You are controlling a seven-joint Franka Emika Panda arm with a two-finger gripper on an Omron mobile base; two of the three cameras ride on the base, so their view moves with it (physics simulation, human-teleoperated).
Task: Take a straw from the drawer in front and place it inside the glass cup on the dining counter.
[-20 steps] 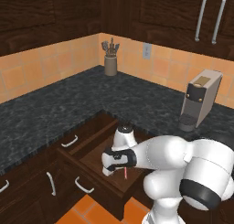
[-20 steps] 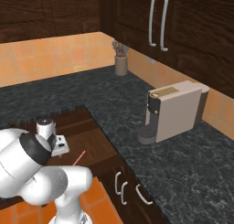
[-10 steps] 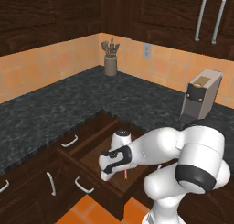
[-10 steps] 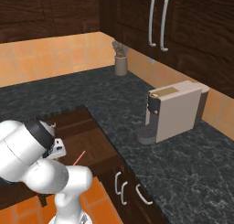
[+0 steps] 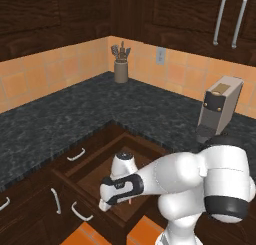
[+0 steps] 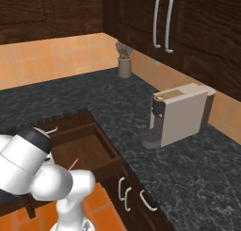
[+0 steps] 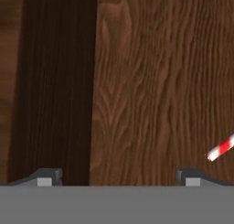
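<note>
No legible text or labels anywhere.

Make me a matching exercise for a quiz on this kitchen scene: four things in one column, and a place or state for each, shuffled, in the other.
Things:
1. straw
2. drawer
3. coffee machine
4. utensil holder

Places or states:
A. standing in the corner of the black counter, by the tiled wall
B. pulled open below the counter
C. lying on the wooden drawer bottom
D. standing on the black counter, beige with a dark front

Pairs: 1-C, 2-B, 3-D, 4-A
</note>
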